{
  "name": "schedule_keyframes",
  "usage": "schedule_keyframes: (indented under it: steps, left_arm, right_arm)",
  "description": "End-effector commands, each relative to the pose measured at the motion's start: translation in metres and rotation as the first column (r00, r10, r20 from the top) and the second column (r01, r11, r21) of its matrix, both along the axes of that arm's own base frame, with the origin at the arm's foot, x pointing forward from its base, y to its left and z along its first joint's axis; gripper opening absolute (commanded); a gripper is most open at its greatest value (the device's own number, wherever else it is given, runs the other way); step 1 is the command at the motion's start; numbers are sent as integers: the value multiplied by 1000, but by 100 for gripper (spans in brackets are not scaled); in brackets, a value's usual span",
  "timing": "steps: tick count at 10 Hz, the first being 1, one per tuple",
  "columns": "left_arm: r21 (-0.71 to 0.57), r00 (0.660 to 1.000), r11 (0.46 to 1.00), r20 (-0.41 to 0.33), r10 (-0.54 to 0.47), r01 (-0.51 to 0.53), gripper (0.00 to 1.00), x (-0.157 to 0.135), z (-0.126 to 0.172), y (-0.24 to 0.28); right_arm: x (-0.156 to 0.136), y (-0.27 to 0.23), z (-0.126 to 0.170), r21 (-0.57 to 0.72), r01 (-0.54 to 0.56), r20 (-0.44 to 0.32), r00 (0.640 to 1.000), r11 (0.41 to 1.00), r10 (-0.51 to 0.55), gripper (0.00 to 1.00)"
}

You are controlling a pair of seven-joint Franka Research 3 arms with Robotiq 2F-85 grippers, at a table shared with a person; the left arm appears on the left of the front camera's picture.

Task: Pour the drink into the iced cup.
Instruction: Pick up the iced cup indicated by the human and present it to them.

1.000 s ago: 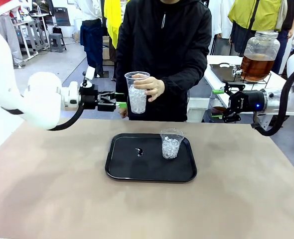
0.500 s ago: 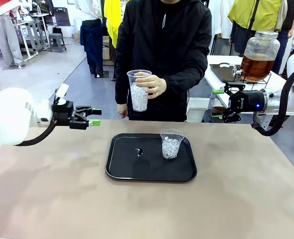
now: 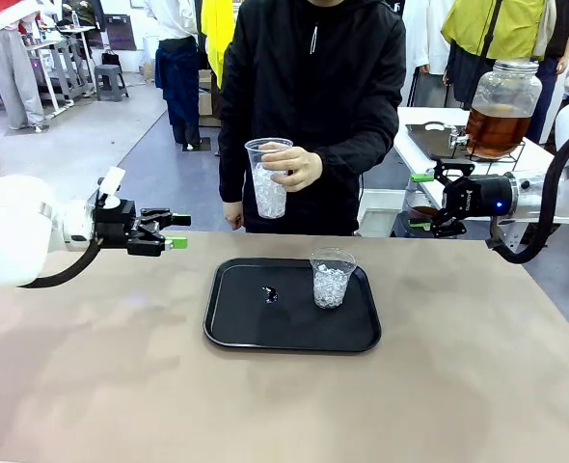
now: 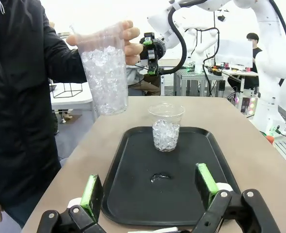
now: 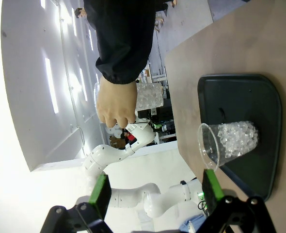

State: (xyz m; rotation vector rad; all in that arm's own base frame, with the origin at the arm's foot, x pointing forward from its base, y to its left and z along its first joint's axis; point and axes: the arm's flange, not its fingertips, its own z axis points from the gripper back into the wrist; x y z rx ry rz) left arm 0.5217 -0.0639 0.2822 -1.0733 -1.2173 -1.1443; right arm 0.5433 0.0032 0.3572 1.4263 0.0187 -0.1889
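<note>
On the black tray [image 3: 236, 328] nearest us stands an iced cup [image 3: 332, 279]. To either side our left gripper [image 3: 178, 231] and right gripper [image 3: 420, 202] hover wide, holding nothing. Beyond, the person's hand [image 3: 294, 167] holds up another cup of ice [image 3: 268, 193]. Farthest, the drink [image 3: 497, 130] sits in its jar [image 3: 504, 87]: no pouring yet, so we judge a cup must reach that jar next

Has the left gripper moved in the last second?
Yes. The left gripper has drawn back to picture left and down: its tips stood above the left end of the black tray, now they sit outside that edge, farther from the person's cup.
</note>
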Motion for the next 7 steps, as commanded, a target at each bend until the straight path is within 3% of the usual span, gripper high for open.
schedule_keyframes:
  steps: [1, 7]
  left_arm:
    - [4, 1000, 1000, -12, 4, -4, 100, 2, 2, -1]
    - [4, 1000, 1000, -12, 4, -4, 100, 2, 2, -1]
  right_arm:
    - [0, 0, 2, -9, 8, 5, 1000, 1000, -8, 100]
    - [0, 0, 2, -9, 8, 5, 1000, 1000, -8, 100]
